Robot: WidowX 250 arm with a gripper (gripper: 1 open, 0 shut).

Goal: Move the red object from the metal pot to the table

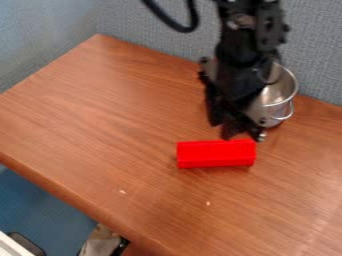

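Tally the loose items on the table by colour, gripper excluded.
Red: 1, the red object, lying flat on the table
Silver: 1, the metal pot, standing behind the gripper
Total: 2

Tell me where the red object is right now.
In the camera view the red object lies flat on the table, right of centre, just in front of the fingers and the metal pot, not inside it.

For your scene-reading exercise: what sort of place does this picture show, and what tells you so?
Probably a robot test bench: a bare wood-grain table, a robot arm over it, and just a red block and metal pot as props.
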